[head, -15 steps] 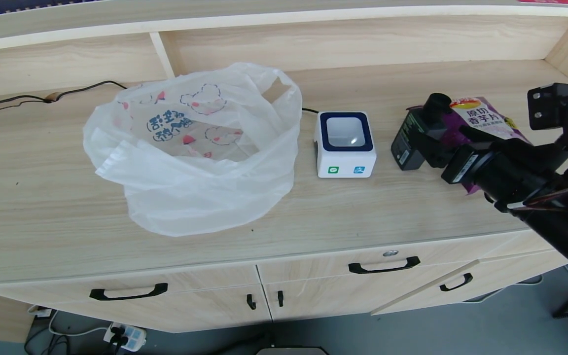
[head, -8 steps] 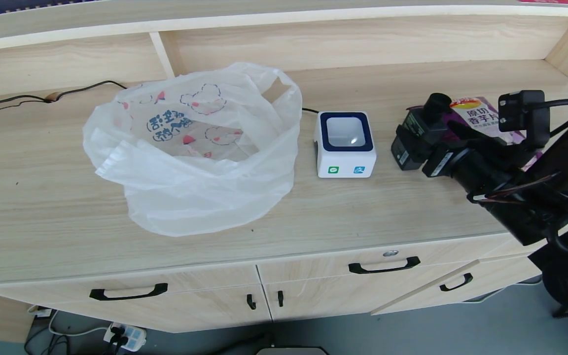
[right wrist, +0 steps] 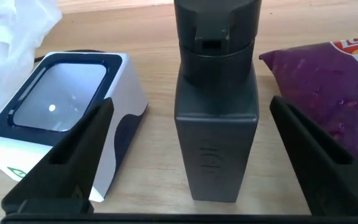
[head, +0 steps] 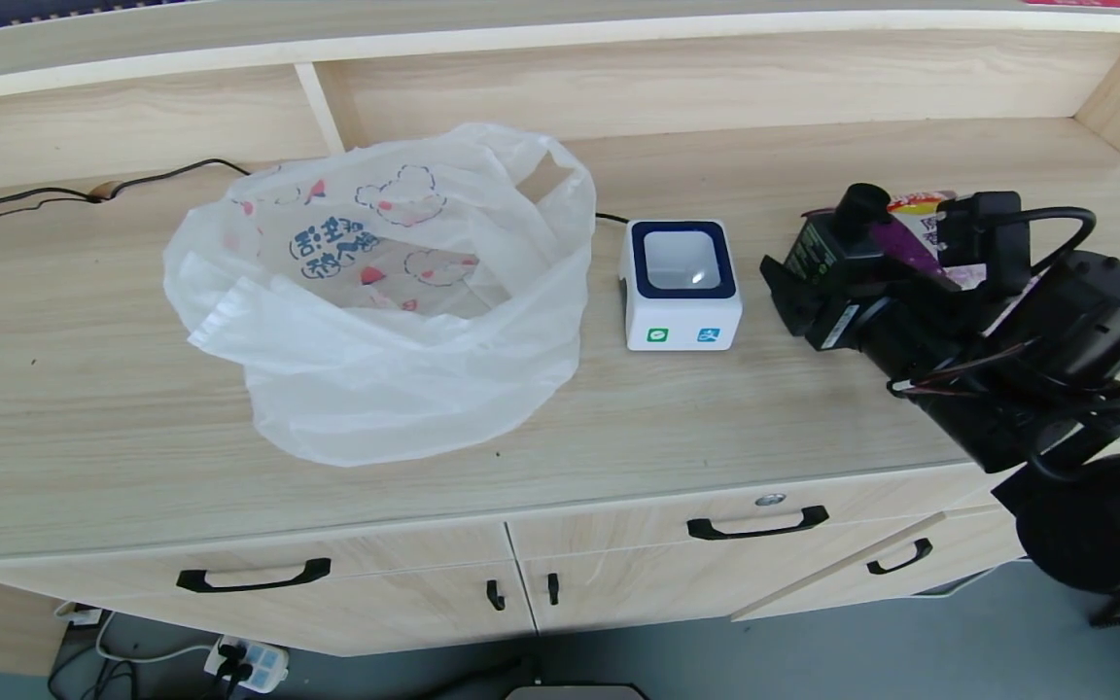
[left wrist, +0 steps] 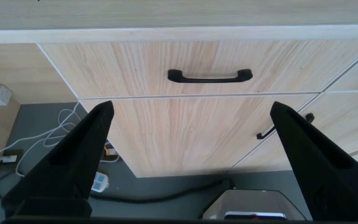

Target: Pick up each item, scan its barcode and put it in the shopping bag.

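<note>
Over the last second the right gripper [right wrist: 188,109] has advanced onto the black square-bodied plastic bottle [right wrist: 216,149], which sits on the pale wooden counter [head: 716,408] between the white cube scanner [head: 682,282] and the purple snack packet [right wrist: 334,93], jaws spread astride it, so closing comes next.

Light wood counter [head: 84,467] with black-handled drawers [head: 375,569] above grey floor [head: 813,651].

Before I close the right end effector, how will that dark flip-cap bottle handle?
The dark bottle looks rigid with flat sides, so it probably won't deform when squeezed. It seems tall over a narrow base, so a sideways nudge could tip it. Its smooth surface may be slippery; gripping mid-body looks safer.
</note>
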{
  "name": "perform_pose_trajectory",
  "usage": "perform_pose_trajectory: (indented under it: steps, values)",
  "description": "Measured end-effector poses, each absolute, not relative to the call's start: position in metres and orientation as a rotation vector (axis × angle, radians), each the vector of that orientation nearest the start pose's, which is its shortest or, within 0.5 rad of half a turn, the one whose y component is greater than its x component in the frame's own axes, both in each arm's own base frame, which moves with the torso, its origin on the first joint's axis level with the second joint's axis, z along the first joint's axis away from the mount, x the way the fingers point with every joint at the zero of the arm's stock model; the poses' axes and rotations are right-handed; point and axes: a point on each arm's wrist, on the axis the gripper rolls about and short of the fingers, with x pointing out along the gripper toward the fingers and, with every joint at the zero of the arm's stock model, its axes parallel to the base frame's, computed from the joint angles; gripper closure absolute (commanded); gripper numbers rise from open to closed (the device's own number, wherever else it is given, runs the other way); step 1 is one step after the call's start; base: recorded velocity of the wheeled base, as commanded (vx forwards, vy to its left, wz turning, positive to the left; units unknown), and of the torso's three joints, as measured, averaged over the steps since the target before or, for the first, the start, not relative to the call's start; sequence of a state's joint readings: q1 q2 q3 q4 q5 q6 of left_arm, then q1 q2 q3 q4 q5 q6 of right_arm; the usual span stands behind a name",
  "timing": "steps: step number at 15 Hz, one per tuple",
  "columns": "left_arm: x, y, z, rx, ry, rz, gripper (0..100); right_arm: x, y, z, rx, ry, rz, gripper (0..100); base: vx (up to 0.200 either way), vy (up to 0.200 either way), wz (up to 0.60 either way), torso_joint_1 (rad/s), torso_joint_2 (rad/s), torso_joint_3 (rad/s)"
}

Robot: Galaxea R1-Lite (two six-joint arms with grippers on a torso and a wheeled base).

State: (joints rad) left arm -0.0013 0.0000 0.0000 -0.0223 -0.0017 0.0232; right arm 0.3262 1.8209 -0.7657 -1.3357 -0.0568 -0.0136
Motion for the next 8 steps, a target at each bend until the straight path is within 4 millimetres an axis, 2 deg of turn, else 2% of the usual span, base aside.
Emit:
perform_pose_trajectory:
  steps: [7, 8]
  values:
    - [-0.023, 0.0, 0.078, 0.023, -0.023, -0.003, 0, 0.326, 0.1, 0.195, 0.039, -0.266, 0.242, 0, 0.0, 0.0, 0.0, 0.0, 0.0, 0.0]
    - [-0.023, 0.0, 0.078, 0.023, -0.023, -0.002, 0, 0.328, 0.1, 0.195, 0.04, -0.266, 0.239, 100, 0.0, 0.0, 0.0, 0.0, 0.0, 0.0]
